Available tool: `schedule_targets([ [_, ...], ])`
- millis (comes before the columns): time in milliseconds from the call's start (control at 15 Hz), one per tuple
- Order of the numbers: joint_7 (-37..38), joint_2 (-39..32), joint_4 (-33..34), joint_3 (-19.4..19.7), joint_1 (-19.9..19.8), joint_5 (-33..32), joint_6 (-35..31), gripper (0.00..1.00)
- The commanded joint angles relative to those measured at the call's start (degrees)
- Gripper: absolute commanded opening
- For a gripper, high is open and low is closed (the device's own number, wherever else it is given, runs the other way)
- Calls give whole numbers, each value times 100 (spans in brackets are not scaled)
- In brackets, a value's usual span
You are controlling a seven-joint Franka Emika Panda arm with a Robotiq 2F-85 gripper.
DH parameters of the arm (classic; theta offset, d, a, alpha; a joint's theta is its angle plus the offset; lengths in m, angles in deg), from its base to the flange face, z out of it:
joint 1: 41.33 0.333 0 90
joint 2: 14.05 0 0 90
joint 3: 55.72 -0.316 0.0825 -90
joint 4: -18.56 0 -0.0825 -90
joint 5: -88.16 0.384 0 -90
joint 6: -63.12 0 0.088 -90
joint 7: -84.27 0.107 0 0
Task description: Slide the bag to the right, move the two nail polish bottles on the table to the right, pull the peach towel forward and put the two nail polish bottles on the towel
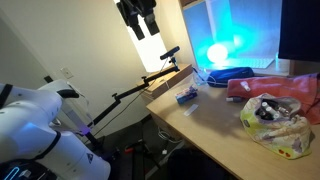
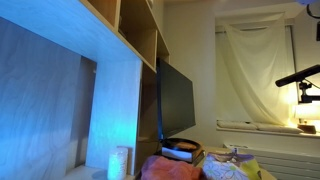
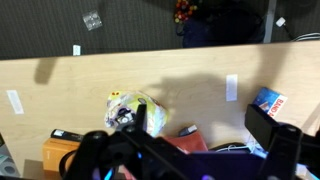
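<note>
The bag, a yellowish plastic one full of small items, lies on the wooden table; it also shows in the wrist view. The peach-red towel lies crumpled behind it and appears in the wrist view beside the bag. A small dark bottle-like thing lies at the towel's edge; I cannot tell if it is a nail polish bottle. My gripper hangs high above the table's end, open and empty, with its fingers framing the wrist view.
A small blue box lies near the table's end, also in the wrist view. A dark blue object sits by the blue-lit back wall. White tags are stuck on the tabletop. A monitor stands under the shelves.
</note>
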Motion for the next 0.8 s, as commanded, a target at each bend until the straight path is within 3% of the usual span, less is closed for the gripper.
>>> schedule_targets([
  [0,-167,-698,662,-101,35,-140,-358,100],
  [333,-300,-1125,755,-177,-17,-292,-1439,100],
  [733,-18,-2070,1026,-174,-289,-722,-1017,100],
])
